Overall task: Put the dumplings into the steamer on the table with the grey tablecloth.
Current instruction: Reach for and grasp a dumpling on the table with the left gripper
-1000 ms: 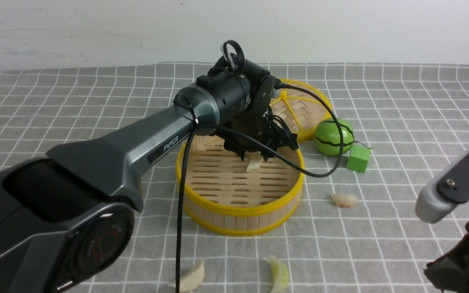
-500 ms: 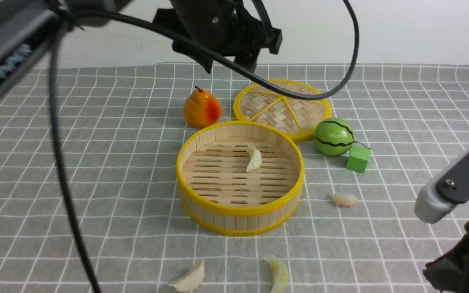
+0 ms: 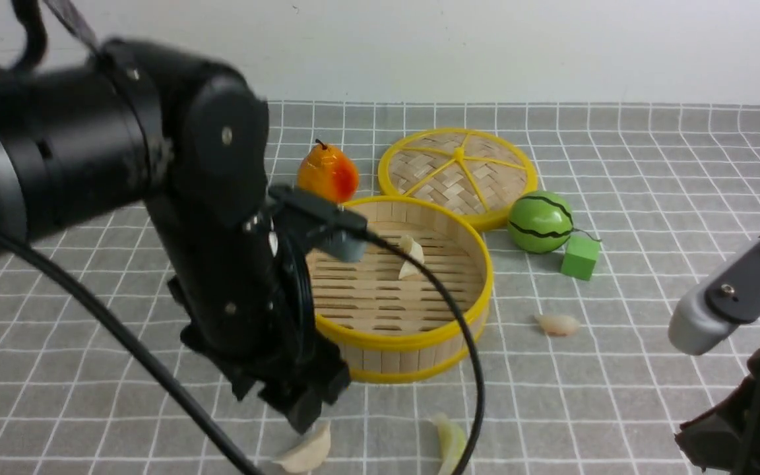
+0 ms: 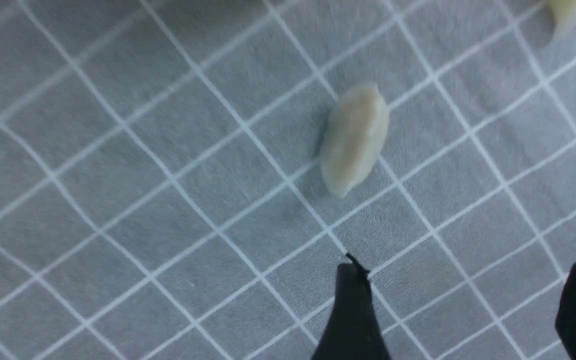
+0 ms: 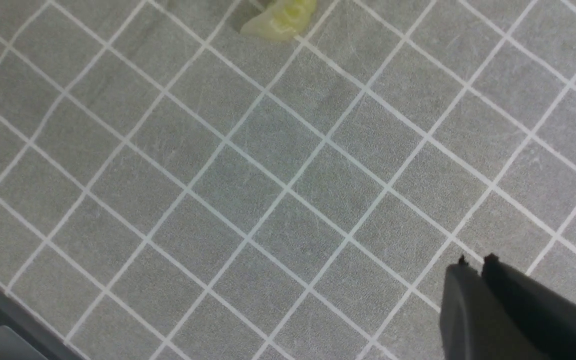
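Dumplings number four in my front view, with twelve o'clock pointing away from me: one (image 3: 411, 257) inside the single steamer (image 3: 393, 341), toward one o'clock; the pinkish one (image 3: 558, 324) outside at four, the greenish one (image 3: 449, 442) between five and six, and the plain pale one (image 3: 306, 450) at seven, all three on the grey tablecloth (image 3: 591, 396). That pale one sits near my left gripper (image 3: 274, 402), at five o'clock from its fingertips, not touching. Those fingers stand wide apart, holding nothing. My right gripper (image 5: 477, 265) has its tips together, nothing visible in them. I count one lid (image 3: 459, 168) at one o'clock and one pear (image 3: 327, 173) at eleven.
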Action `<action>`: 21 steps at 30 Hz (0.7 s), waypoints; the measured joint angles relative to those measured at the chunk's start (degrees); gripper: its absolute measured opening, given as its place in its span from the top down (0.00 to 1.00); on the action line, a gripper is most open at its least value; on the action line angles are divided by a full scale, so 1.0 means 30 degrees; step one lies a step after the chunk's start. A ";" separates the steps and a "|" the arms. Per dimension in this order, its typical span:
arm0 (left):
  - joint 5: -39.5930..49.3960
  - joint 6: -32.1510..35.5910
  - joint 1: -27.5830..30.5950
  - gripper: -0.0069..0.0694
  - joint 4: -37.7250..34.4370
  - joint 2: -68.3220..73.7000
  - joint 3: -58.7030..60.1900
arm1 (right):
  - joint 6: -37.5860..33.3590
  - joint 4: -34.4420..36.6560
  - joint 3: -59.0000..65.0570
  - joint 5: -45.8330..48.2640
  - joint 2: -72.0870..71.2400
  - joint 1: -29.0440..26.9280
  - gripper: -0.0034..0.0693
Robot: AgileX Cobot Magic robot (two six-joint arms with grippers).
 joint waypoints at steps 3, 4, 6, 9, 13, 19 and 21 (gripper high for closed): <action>-0.1980 0.0000 0.0000 0.25 -0.0038 0.0109 0.1404 | 0.0000 0.0000 0.0000 -0.0172 0.0000 0.0000 0.90; -0.2508 0.0000 0.0000 0.25 -0.0019 0.0205 0.1688 | 0.0000 0.0000 0.0000 -0.0178 0.0000 0.0000 0.90; -0.3817 -0.0072 0.0000 0.25 -0.0002 0.0659 0.2098 | 0.0000 0.0000 0.0000 -0.0178 0.0000 0.0000 0.90; -0.5111 -0.0221 0.0000 0.25 -0.0002 0.1661 0.2149 | 0.0000 0.0000 0.0000 -0.0178 0.0000 0.0000 0.90; -0.5946 -0.0280 0.0000 0.25 0.0060 0.3190 0.2149 | 0.0000 0.0000 0.0000 -0.0178 0.0000 0.0000 0.90; -0.6287 -0.0890 0.0000 0.27 0.0144 0.4839 0.2203 | 0.0000 0.0000 0.0000 -0.0178 0.0000 0.0000 0.90; -0.6516 -0.1731 0.0000 0.35 0.0382 0.5023 0.2203 | 0.0000 0.0000 0.0000 -0.0178 0.0000 0.0000 0.89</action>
